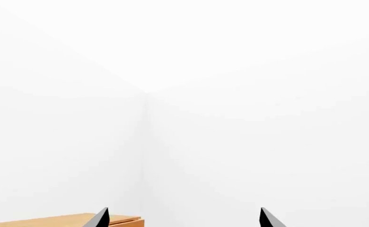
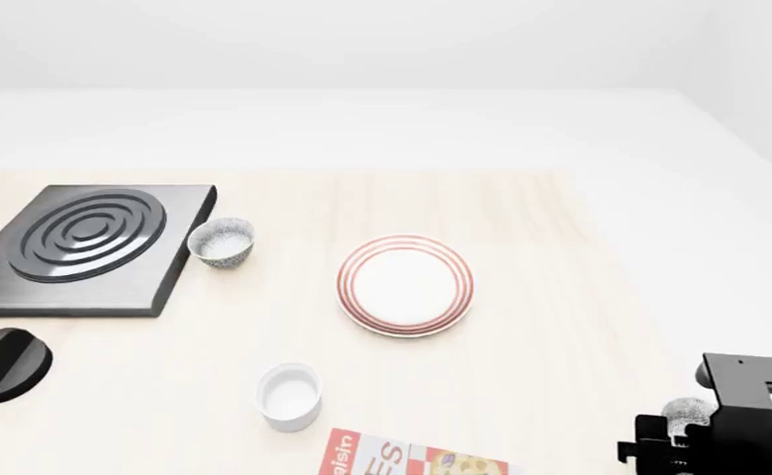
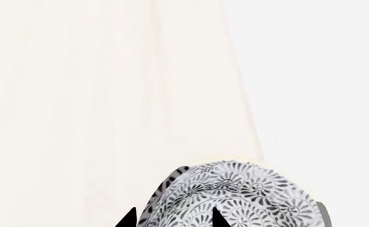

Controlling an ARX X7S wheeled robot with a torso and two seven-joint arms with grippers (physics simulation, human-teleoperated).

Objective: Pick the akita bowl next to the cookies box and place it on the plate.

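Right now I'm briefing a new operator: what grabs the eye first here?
The red-ringed plate sits mid-table, with the black ringed burner block at far left. In the right wrist view a speckled akita bowl fills the space at the right gripper, one fingertip over its rim.

Bright, even, diffuse light; faint soft shadows; walls washed near white; renders sharp, no blur.

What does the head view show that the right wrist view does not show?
Only the head view shows the plate, the cookies box, a white cup, a second patterned bowl and a black ringed slab. Only the right wrist view shows the akita bowl's pattern up close, with the right hand at its rim. Both show that bowl and the pale table.
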